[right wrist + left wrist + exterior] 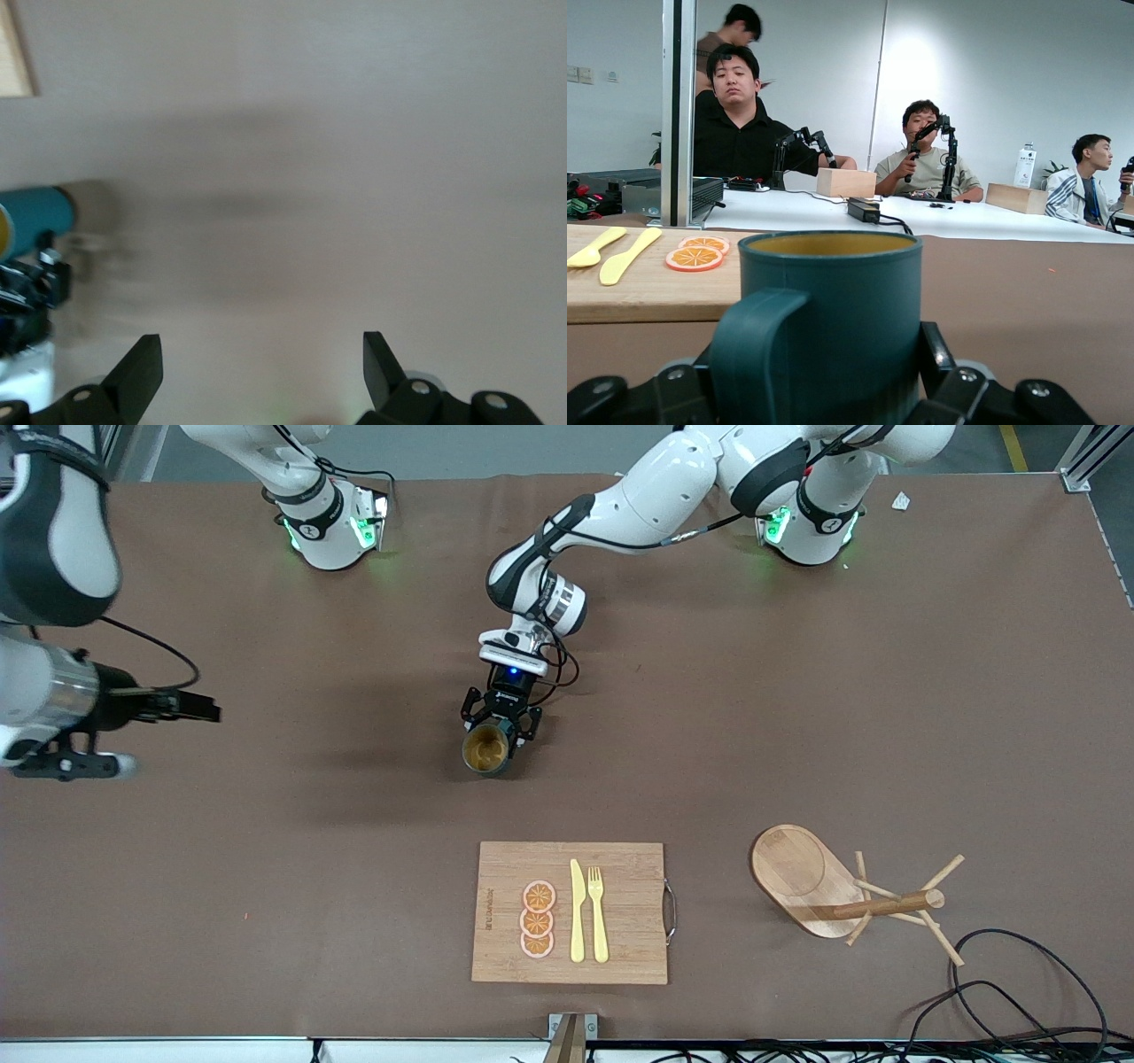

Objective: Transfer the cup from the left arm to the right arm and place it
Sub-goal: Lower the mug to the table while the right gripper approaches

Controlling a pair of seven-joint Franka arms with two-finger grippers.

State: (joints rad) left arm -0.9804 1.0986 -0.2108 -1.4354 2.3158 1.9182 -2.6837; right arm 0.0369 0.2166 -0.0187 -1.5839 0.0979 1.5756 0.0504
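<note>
The cup [485, 749], dark teal with a tan-yellow inside, stands upright in the middle of the table, low over it or on it; I cannot tell which. My left gripper [498, 729] is shut on its sides. In the left wrist view the cup [833, 292] fills the middle with its handle toward the camera, and the left gripper [833, 354] clamps it from both sides. My right gripper [197, 707] is open and empty over the table at the right arm's end. In the right wrist view the right gripper [261, 354] is spread wide, and the cup [35, 215] shows at the edge.
A wooden cutting board [629, 868] with a yellow knife [577, 911], a fork [598, 912] and orange slices [537, 919] lies nearer the front camera than the cup. A wooden peg rack [824, 886] lies toward the left arm's end. Cables [1019, 992] lie at the table's front corner.
</note>
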